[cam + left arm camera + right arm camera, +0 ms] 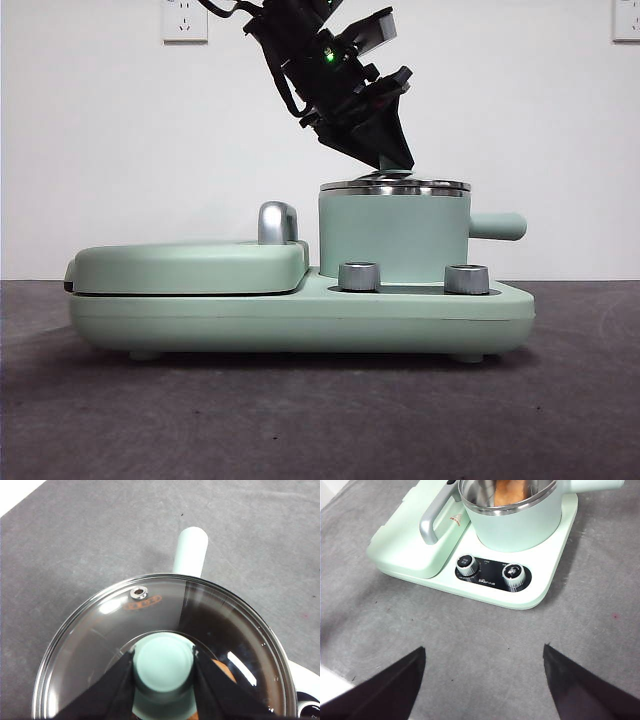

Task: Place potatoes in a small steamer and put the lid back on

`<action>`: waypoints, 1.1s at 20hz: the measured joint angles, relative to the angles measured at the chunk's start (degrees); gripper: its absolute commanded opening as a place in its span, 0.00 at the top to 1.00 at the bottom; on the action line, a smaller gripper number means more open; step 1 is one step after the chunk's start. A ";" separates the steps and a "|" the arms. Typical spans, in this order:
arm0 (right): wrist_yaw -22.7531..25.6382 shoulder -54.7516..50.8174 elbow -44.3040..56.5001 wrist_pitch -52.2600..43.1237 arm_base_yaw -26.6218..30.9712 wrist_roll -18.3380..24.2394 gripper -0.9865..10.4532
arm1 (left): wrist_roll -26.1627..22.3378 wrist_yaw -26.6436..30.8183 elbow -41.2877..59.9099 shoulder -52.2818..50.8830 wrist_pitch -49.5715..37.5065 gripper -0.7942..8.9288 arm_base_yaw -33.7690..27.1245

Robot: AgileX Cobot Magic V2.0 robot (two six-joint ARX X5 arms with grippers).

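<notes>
The small steamer [392, 235] stands on the right half of the mint-green cooker base. The glass lid [395, 185] lies flat on its steel rim. My left gripper [392, 160] comes down from above. In the left wrist view its jaws [163, 654] press both sides of the lid's mint-green knob, above the glass [225, 625]. A bit of orange potato [226, 672] shows through the glass, and the potato [510, 491] is also seen inside the steamer [512, 527] in the right wrist view. My right gripper [484, 649] hangs open over the grey table in front of the cooker, holding nothing.
The flat griddle [190, 265] with its chrome handle [277, 222] takes up the base's left half. Two steel dials [359, 276] [466, 278] sit on the front of the base [300, 320]. The steamer's stubby handle [497, 226] sticks out to the right.
</notes>
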State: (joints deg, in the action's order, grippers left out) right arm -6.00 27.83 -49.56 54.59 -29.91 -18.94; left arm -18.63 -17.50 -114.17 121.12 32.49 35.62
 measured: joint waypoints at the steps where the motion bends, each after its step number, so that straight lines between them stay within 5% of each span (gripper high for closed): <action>1: 0.00 0.00 0.00 0.00 0.00 0.00 0.59 | 0.02 -0.02 0.00 0.00 -0.02 0.76 -0.04; 4: 0.00 0.00 0.00 0.00 0.00 0.00 0.59 | 1.09 -1.05 0.00 0.00 0.39 0.51 -0.09; 6: 0.00 0.00 0.00 0.02 0.00 0.00 0.59 | 2.75 -2.40 0.00 -0.11 0.55 0.43 -0.02; 11: 0.00 0.00 0.00 0.02 0.00 0.00 0.59 | 6.45 -2.05 0.63 -3.15 7.02 0.43 -1.92; 22: -0.70 0.00 0.00 0.00 0.00 0.00 0.59 | 11.26 -1.99 0.68 -26.53 31.95 0.43 -2.93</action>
State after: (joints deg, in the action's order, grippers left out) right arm -6.70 27.83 -49.56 54.59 -29.91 -18.94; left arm -7.38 -19.49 -113.49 94.59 64.45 32.69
